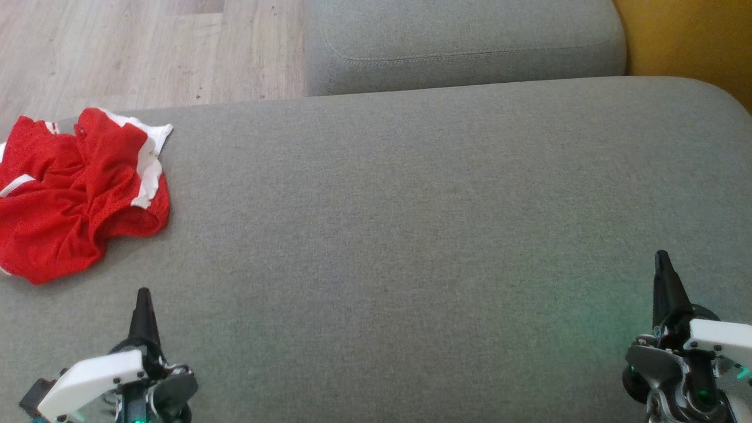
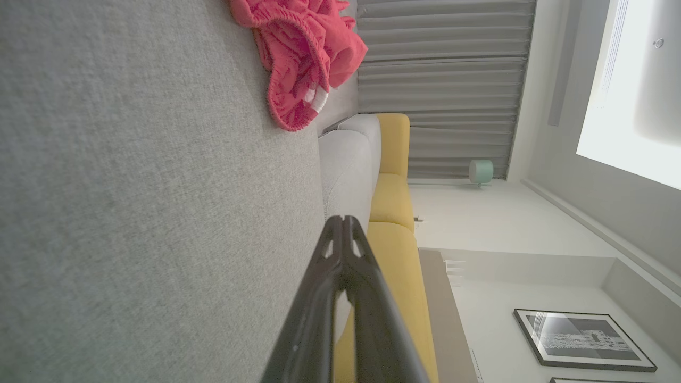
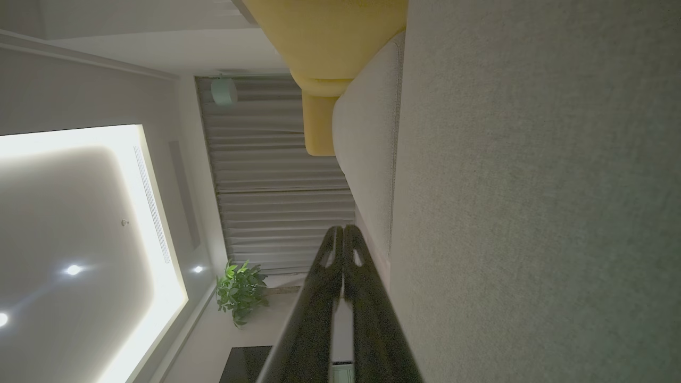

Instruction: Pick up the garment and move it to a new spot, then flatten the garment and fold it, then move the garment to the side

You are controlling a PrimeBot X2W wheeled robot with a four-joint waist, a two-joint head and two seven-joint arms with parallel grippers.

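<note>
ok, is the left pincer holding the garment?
No, the red garment lies crumpled on the grey cushion, clear of the shut, empty left pincer.

The garment point(image 1: 76, 194) is bright red with white bands along its edges. The seat cushion point(image 1: 411, 235) under it is plain mid-grey woven fabric, and the back cushion point(image 1: 464, 41) is mustard yellow. The floor point(image 1: 147, 47) shows a pale wood-grain plank pattern. The adjoining upholstery point(image 1: 693, 41) is mustard yellow. The left hand point(image 1: 143, 296) and the right hand point(image 1: 662, 258) are black toward the tips and white at the base, with small green lights. The curtain point(image 2: 447, 80) is grey and pleated. The picture point(image 2: 580, 340) has a black frame around a black-and-white print. The plant point(image 3: 240, 290) is green.
</note>
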